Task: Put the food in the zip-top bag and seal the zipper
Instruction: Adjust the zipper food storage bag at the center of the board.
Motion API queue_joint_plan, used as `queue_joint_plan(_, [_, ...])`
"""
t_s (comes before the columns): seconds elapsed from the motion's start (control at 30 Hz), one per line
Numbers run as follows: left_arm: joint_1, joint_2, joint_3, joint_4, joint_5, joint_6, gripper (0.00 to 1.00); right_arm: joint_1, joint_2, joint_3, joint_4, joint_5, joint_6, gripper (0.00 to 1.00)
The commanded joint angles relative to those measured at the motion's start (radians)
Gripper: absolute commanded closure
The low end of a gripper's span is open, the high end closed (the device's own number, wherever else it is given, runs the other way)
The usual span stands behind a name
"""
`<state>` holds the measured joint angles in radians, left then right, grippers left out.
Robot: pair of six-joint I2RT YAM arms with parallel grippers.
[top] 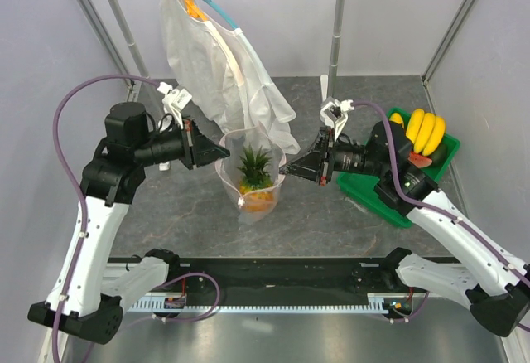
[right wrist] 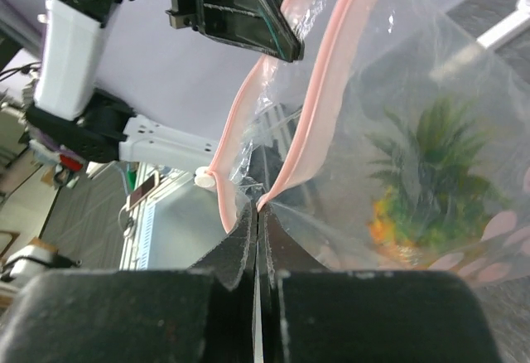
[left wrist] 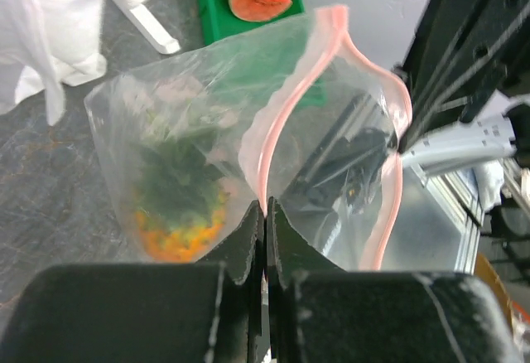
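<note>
The clear, soft plastic zip-top bag (top: 252, 172) hung between the two arms over the grey worktop (top: 174, 214), with the orange toy pineapple with green leaves (top: 255, 185) at its bottom. The left tool (left wrist: 265, 210) was pressed together midway along one side of the thin pinkish zipper strip (left wrist: 286, 106). The right tool (right wrist: 257, 214) pinched the opposite side, and the mouth gaped between them. The yellow banana bunch (top: 424, 129) and red watermelon slice (left wrist: 258, 4) lay in the green tray (top: 373, 191), well apart from the bag. Sealing looked premature. One tool would have needed a firm pinch with the mouth held upward while the other let go to fetch the rest.
</note>
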<state>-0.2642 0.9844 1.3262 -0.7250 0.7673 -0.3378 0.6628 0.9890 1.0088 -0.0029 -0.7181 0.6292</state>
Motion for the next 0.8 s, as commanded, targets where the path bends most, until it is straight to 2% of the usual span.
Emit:
queue_joint_plan(0.0, [-0.001,-0.061,0.039,-0.093,0.099,0.1,0.98,0.0,0.007,0.123,-0.029,-0.099,-0.014,1.0])
queue_joint_plan(0.1, [-0.004,-0.059,-0.005,-0.096,0.08,0.054,0.98,0.0,0.013,0.11,-0.04,-0.083,-0.022,1.0])
queue_joint_plan(0.2, [-0.016,-0.009,-0.077,-0.074,-0.057,0.031,0.98,0.001,0.039,-0.013,0.053,-0.069,0.006,1.0])
queue_joint_plan(0.23, [-0.018,0.06,-0.094,-0.074,-0.107,0.034,0.98,0.001,0.072,-0.041,0.055,-0.051,-0.005,1.0])
queue_joint_plan(0.37, [-0.026,0.209,-0.082,-0.094,-0.123,0.066,0.98,0.001,0.14,-0.145,0.092,-0.067,-0.011,1.0])
queue_joint_plan(0.53, [-0.035,0.177,-0.09,-0.09,-0.137,0.08,0.94,0.001,0.114,-0.085,-0.081,-0.034,-0.172,1.0])
queue_joint_plan(0.67, [-0.035,0.128,-0.11,-0.07,-0.091,0.053,0.98,-0.009,0.074,-0.02,-0.182,0.014,-0.265,1.0])
queue_joint_plan(0.77, [-0.035,0.085,-0.099,-0.06,-0.095,0.054,0.97,-0.066,0.054,0.036,-0.325,0.02,-0.322,1.0])
